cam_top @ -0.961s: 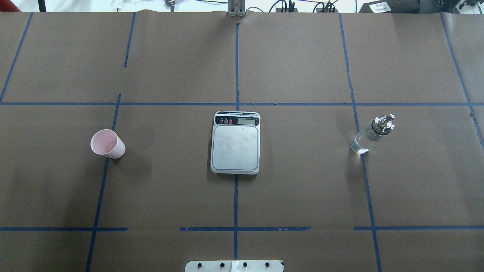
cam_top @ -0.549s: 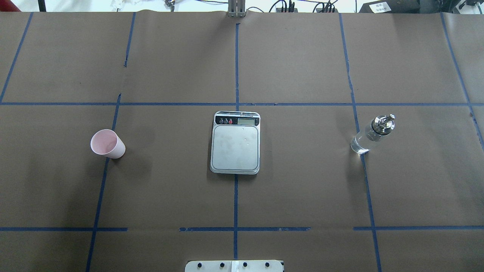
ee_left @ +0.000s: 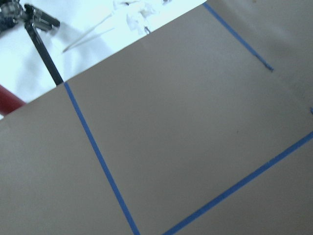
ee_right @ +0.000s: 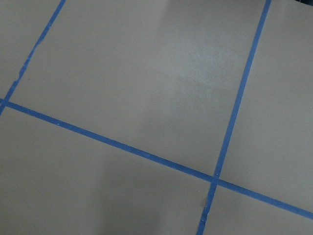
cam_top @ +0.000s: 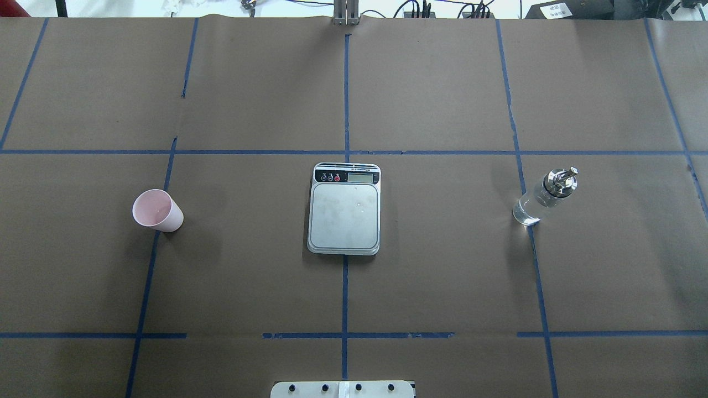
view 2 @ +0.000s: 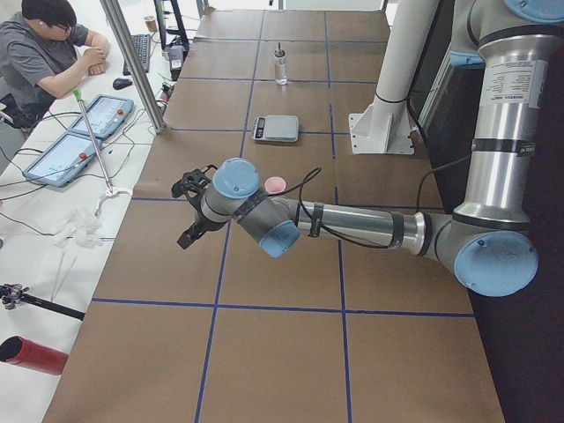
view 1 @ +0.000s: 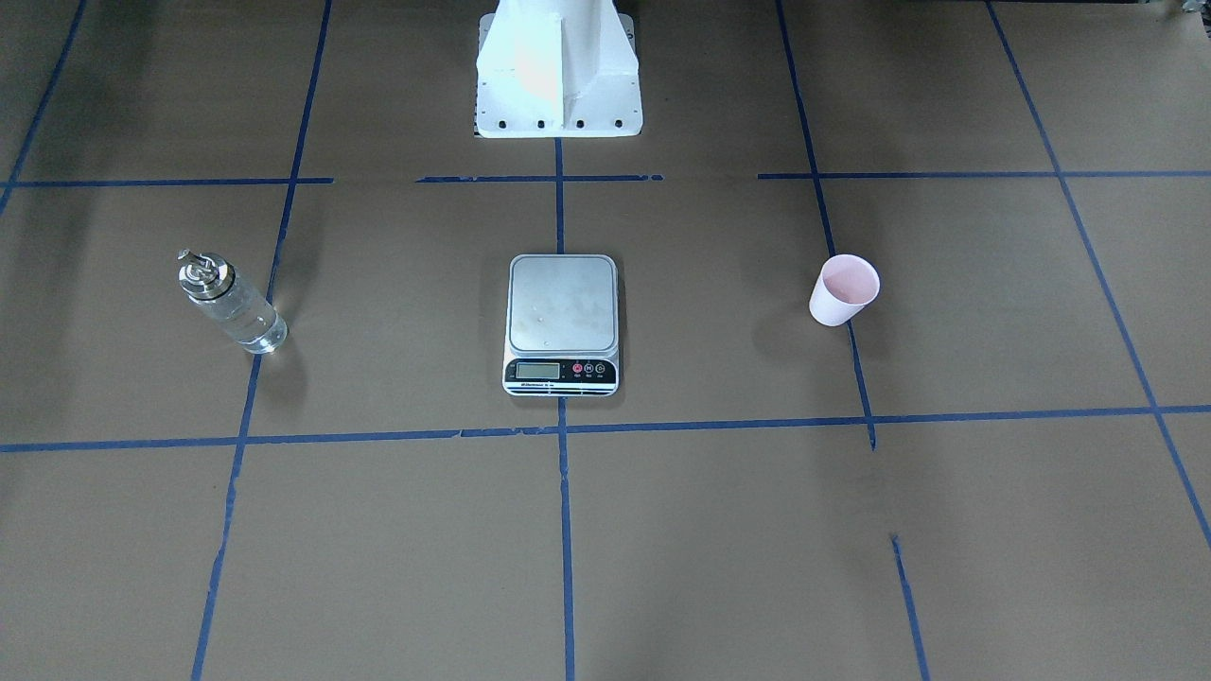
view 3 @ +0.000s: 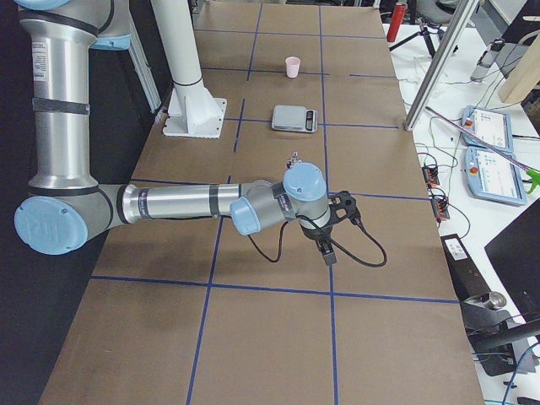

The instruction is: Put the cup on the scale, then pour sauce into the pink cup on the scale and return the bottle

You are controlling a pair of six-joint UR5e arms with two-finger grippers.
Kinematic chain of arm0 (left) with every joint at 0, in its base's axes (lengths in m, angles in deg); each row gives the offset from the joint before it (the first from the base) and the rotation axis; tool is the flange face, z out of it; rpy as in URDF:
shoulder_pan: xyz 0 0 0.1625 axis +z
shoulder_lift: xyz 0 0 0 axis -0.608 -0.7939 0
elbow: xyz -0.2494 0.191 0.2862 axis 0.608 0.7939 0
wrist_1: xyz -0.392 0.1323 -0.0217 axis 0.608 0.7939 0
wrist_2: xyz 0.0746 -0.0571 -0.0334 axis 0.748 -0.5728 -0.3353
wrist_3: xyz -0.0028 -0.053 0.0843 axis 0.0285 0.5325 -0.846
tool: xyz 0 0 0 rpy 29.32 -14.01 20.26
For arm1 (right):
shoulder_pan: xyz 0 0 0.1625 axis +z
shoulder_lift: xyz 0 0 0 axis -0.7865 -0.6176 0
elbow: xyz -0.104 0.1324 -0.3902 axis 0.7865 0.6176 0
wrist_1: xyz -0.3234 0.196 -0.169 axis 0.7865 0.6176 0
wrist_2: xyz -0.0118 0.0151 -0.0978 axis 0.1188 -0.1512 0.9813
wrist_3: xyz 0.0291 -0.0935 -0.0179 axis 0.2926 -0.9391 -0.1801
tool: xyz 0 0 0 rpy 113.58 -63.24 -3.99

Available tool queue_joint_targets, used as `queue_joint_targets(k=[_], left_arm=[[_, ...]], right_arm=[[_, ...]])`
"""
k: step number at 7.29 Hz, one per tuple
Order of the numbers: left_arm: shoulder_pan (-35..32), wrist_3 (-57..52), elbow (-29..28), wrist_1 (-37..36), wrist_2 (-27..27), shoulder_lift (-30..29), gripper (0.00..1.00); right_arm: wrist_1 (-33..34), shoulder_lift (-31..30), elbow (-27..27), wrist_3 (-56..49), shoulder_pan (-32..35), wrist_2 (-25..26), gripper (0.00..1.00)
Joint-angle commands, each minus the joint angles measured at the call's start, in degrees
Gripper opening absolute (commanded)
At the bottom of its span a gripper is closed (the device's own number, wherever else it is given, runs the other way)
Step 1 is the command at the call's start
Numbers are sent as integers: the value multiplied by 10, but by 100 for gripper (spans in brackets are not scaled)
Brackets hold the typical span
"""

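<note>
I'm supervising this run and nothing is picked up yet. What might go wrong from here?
1. The cup is small and tapered, standing alone; a tight grip might crush or tip it.
2. The bottle is smooth clear glass and may slip when tilted.
3. The cup's mouth is smaller than the scale platform, so a stray pour could wet its buttons.
</note>
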State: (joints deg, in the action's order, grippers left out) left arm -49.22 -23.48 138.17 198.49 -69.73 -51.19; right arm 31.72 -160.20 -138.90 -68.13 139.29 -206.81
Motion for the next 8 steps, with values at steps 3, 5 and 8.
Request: queue_joint_targets(k=[3, 5, 8], left_arm=[[119, 200, 53, 58, -15, -1, 100], [216, 372, 132, 55, 123, 31, 100], [359, 542, 140, 44, 277, 49, 79]], right_arm=[[-6, 2, -8, 29, 0, -19, 100], [-6, 1, -9, 32, 0, -20, 100], [-5, -1, -8, 33, 0, -20, 100]])
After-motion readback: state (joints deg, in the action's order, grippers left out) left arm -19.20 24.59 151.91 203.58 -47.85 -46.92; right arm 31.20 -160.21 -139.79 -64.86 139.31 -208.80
